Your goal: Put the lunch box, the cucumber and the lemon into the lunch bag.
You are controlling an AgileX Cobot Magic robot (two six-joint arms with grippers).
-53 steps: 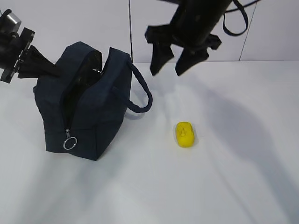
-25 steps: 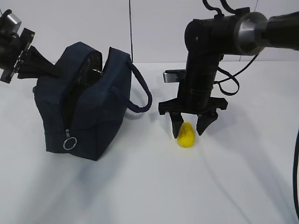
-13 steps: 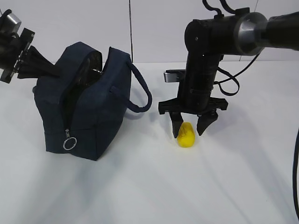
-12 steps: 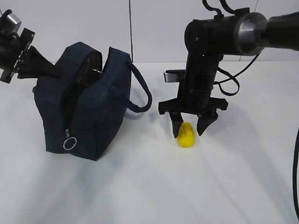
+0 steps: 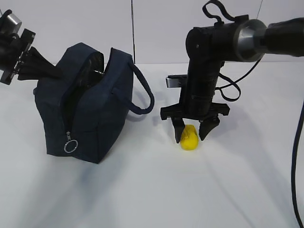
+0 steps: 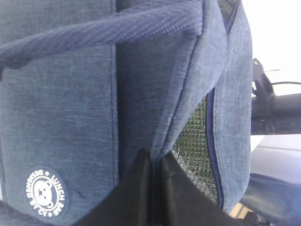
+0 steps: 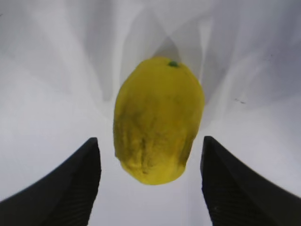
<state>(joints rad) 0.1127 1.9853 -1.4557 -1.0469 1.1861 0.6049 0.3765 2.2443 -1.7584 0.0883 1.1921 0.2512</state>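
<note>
The navy lunch bag (image 5: 85,109) stands on the left of the white table, its top zipper undone and its mouth gaping. My left gripper (image 5: 45,70) is shut on the bag's rim, pinching the fabric edge (image 6: 157,155) beside the silvery lining (image 6: 195,141). The yellow lemon (image 5: 189,137) lies on the table to the right of the bag. My right gripper (image 5: 191,130) hangs open over it, one finger on either side, neither touching the lemon (image 7: 157,120). The lunch box and the cucumber are out of view.
A loop handle (image 5: 142,92) sticks out of the bag toward the lemon. The zipper's ring pull (image 5: 71,145) hangs on the bag's near end. A white wall rises behind the table (image 5: 156,194).
The right arm came down from above the table until its open fingers straddled the lemon; in the last half second it shifted only slightly. The left gripper and the bag stayed still.
</note>
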